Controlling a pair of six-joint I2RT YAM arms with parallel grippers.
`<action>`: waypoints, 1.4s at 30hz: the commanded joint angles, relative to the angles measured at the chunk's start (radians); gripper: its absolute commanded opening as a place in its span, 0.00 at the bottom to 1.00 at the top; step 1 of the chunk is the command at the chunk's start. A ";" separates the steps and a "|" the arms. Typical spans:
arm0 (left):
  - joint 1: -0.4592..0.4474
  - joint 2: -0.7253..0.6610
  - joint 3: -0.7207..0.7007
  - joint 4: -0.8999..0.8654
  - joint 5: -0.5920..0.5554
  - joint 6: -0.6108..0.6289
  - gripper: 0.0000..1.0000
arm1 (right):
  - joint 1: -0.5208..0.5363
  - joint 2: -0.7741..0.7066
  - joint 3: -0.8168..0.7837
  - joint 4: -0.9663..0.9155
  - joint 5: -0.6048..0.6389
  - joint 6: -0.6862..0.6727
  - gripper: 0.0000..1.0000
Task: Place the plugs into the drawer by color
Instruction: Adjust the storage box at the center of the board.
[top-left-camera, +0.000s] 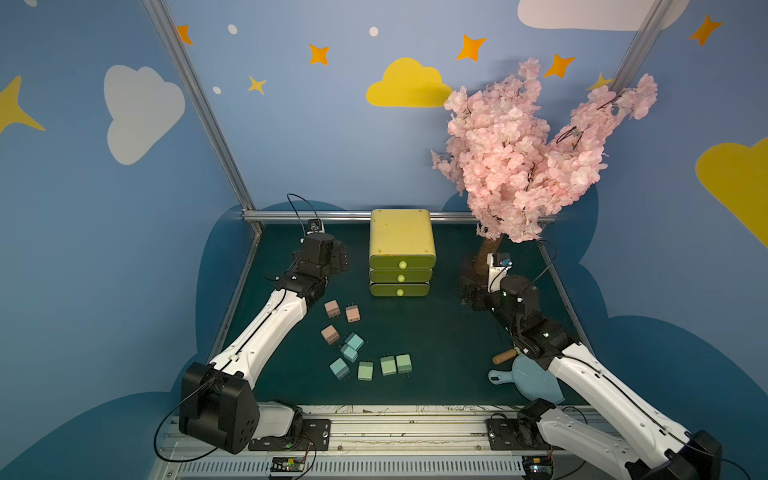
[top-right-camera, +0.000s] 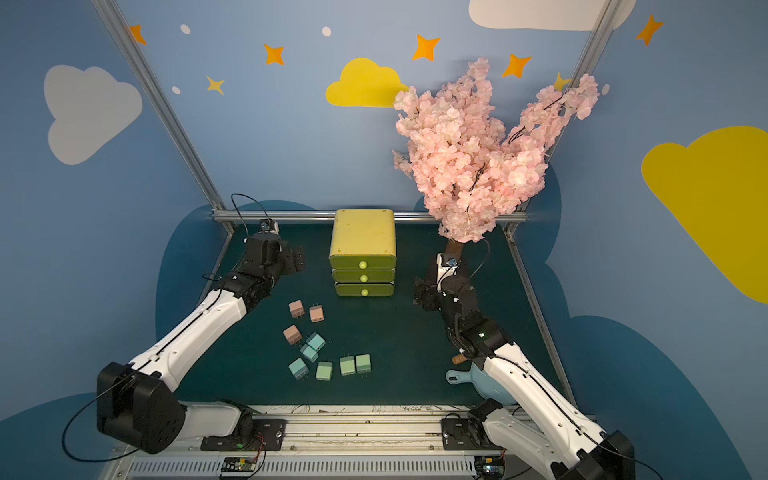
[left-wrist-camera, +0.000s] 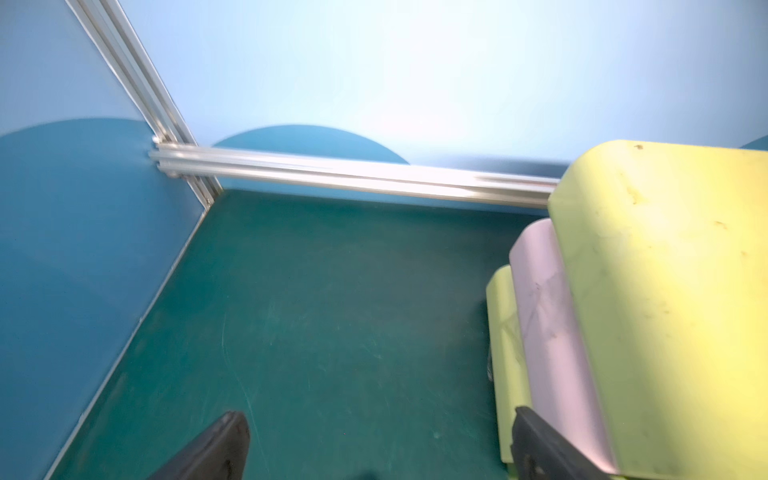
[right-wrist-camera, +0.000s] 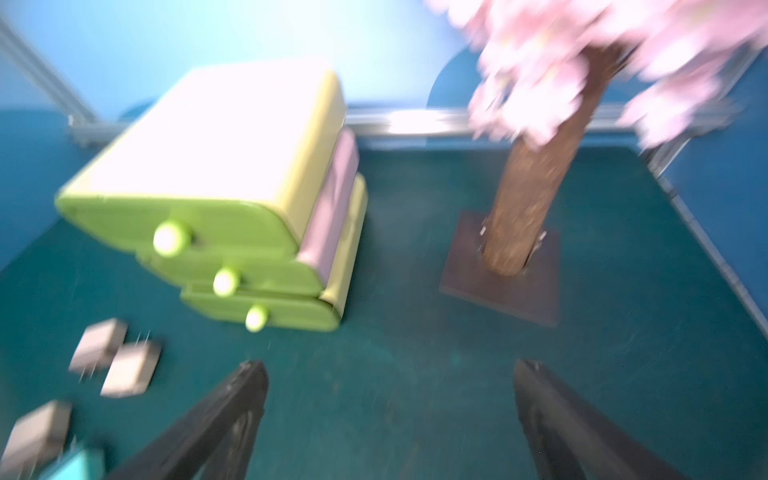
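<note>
While the left hand (left-wrist-camera: 380, 417) gapes wide near the drawer (left-wrist-camera: 665, 291), the right hand (right-wrist-camera: 389, 365) spreads equally wide, both empty.

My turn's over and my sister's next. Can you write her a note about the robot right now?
Left end effector: open, empty, beside the yellow-green plastic three-drawer chest. Right end effector: open, empty, on the chest's other side.
Three pale pink cube plugs, three light blue plugs, three mint green plugs: all on the dark green mat, front-left of the chest.
Done: nothing; all drawers shut.
Left: open drawers, sort all nine by colour.
</note>
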 joint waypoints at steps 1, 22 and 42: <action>0.004 -0.017 0.062 -0.179 0.044 -0.055 1.00 | 0.022 0.023 0.044 -0.111 -0.070 0.013 0.98; 0.000 0.232 0.480 -0.402 0.442 -0.107 0.96 | 0.016 0.251 0.266 -0.050 -0.307 0.022 0.98; 0.071 0.523 0.707 -0.405 0.830 -0.192 0.98 | -0.142 0.492 0.210 0.470 -0.397 0.398 0.96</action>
